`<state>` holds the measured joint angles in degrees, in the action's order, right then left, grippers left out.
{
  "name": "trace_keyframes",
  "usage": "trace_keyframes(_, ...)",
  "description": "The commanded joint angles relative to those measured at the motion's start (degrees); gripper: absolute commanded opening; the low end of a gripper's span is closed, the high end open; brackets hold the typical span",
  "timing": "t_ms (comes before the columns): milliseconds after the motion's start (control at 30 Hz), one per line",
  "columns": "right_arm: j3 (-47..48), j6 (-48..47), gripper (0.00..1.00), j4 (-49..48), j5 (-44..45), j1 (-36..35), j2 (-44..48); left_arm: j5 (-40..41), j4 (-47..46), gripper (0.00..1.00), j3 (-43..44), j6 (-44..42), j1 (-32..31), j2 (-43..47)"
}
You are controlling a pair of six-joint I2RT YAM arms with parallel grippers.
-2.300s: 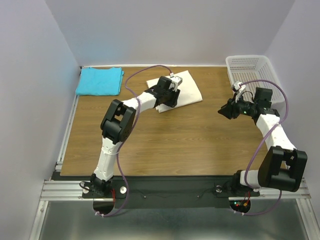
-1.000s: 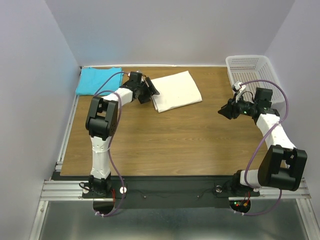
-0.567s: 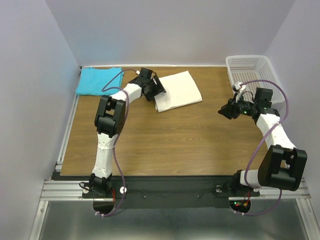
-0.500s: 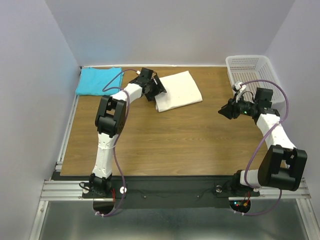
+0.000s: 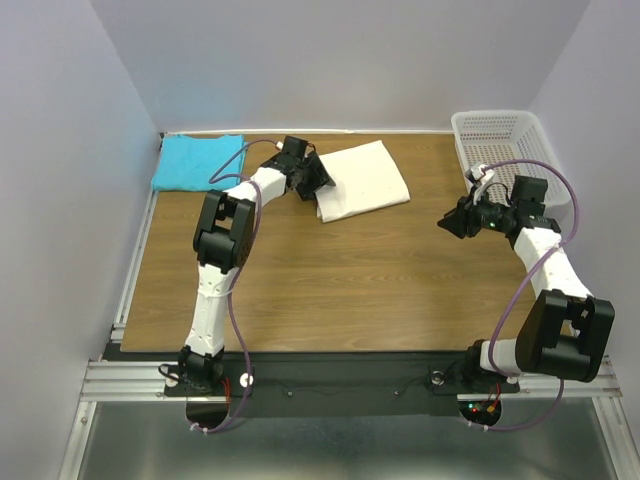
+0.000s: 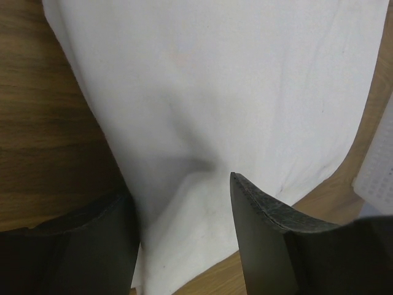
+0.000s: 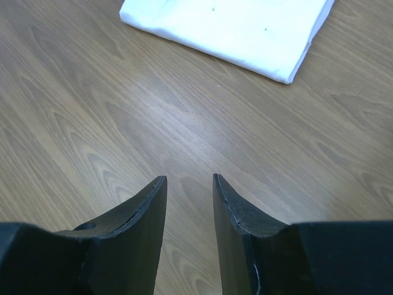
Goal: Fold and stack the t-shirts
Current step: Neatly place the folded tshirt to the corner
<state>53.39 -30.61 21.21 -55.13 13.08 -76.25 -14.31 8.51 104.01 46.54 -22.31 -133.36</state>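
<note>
Along the table's (image 5: 350,270) far edge, nudging the folded cream-white t-shirt (image 5: 365,180) slightly rightward; leaving the folded turquoise-blue t-shirt (image 5: 198,162) in the far-left corner, stacking pending. Keeping left gripper (image 6: 181,187) fingers apart astride cream cloth; holding right gripper (image 7: 189,178) fingers narrowly apart, empty.

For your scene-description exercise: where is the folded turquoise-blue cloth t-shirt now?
In the top view the turquoise-blue t-shirt lies at the table's far left corner, apart from the left gripper and the folded cream-white cloth t-shirt to its right.
</note>
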Motion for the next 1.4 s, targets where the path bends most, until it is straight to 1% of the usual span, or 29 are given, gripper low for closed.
trace_keyframes(0, 0.7, 0.3, 0.42, -1.0, -1.2, 0.6, 0.6, -2.2, 0.8, 0.66, -0.4, -1.5, -0.8, -3.3)
trace_keyframes(100, 0.7, 0.3, 0.42, -1.0, -1.0, 0.7, 0.5, -2.0, 0.5, 0.64, -0.5, -1.7, -0.9, -4.0)
trace_keyframes(200, 0.7, 0.4, 0.42, -1.0, -1.1, 0.7, 0.7, -2.0, 0.3, 0.56, -0.6, -2.1, -1.0, -4.8)
trace_keyframes(233, 0.8, 0.4, 0.42, -1.0, -1.1, 0.7, 0.7, -2.0, 0.2, 0.54, -0.5, -2.2, -1.1, -5.1)
trace_keyframes(267, 0.7, 0.4, 0.42, -1.0, -1.1, 0.7, 0.7, -2.0, 0.7, 0.48, -0.1, -2.3, -1.1, -5.5)
trace_keyframes(300, 0.7, 0.4, 0.42, -1.0, -1.0, 0.8, 0.8, -2.1, 0.7, 0.45, -0.3, -2.4, -1.1, -6.0)
trace_keyframes(333, 0.7, 0.4, 0.41, -1.0, -0.9, 0.9, 0.8, -2.0, 0.6, 0.38, -0.4, -2.4, -1.2, -6.2)
trace_keyframes(367, 0.7, 0.3, 0.42, -1.0, -0.9, 1.0, 0.9, -2.0, 0.5, 0.37, -0.5, -2.6, -1.2, -6.4)
trace_keyframes(400, 0.7, 0.4, 0.42, -1.0, -0.9, 1.2, 1.0, -2.4, -0.2, 0.15, -0.9, -2.9, -1.2, -6.2)
trace_keyframes(433, 0.7, 0.4, 0.41, -1.0, -0.9, 1.3, 1.0, -2.0, -0.6, 0.00, -1.7, -2.8, -1.2, -6.0)
trace_keyframes(600, 0.6, 0.4, 0.41, -0.9, -1.4, 1.7, 1.1, -3.1, -2.6, 0.00, -2.9, -5.4, -1.1, -4.1)
trace_keyframes(667, 0.6, 0.4, 0.41, -0.9, -1.4, 1.9, 1.1, -3.8, -6.2, 0.00, -5.5, -6.4, -0.7, -2.2)
trace_keyframes(767, 0.6, 0.5, 0.41, -0.9, -1.6, 2.0, 1.3, -2.7, -7.7, 0.00, -7.1, -10.7, -0.4, 2.8)
trace_keyframes(800, 0.6, 0.5, 0.41, -0.9, -1.7, 2.1, 1.3, -2.3, -7.6, 0.00, -7.3, -13.6, -0.2, 4.0)
trace_keyframes(833, 0.5, 0.5, 0.41, -0.9, -1.8, 2.2, 1.3, -1.3, -7.0, 0.00, -6.6, -15.4, 0.0, 6.0)
trace_keyframes(900, 0.6, 0.6, 0.41, -0.9, -2.0, 2.2, 1.2, 0.1, -2.1, 0.00, -4.5, -18.8, 0.6, 7.0)
trace_keyframes(933, 0.6, 0.6, 0.41, -0.9, -2.1, 2.2, 1.2, 0.8, -0.4, 0.00, -2.7, -22.2, 0.9, 7.3)
trace_keyframes(967, 0.6, 0.6, 0.41, -0.9, -2.2, 2.2, 1.0, 0.9, 1.7, 0.00, -2.2, -23.2, 1.2, 7.5)
trace_keyframes(1100, 0.6, 0.6, 0.42, -0.9, -2.0, 2.3, 1.2, 2.1, 4.8, 0.00, -1.3, -29.6, 3.4, 9.9)
trace_keyframes(1133, 0.6, 0.6, 0.41, -0.9, -2.0, 2.3, 1.2, 2.2, 5.5, 0.00, -1.3, -29.6, 3.8, 10.3)
trace_keyframes(1167, 0.6, 0.6, 0.41, -0.9, -2.1, 2.3, 1.1, 2.8, 6.2, 0.00, -1.3, -31.7, 4.0, 10.8)
trace_keyframes(1267, 0.6, 0.6, 0.41, -0.9, -2.3, 2.3, 0.9, 4.5, 7.8, 0.00, -1.2, -34.1, 5.6, 12.6)
trace_keyframes(1367, 0.8, 0.7, 0.41, -0.9, -2.3, 2.3, 0.7, 6.7, 10.1, 0.00, 0.2, -38.7, 6.6, 13.1)
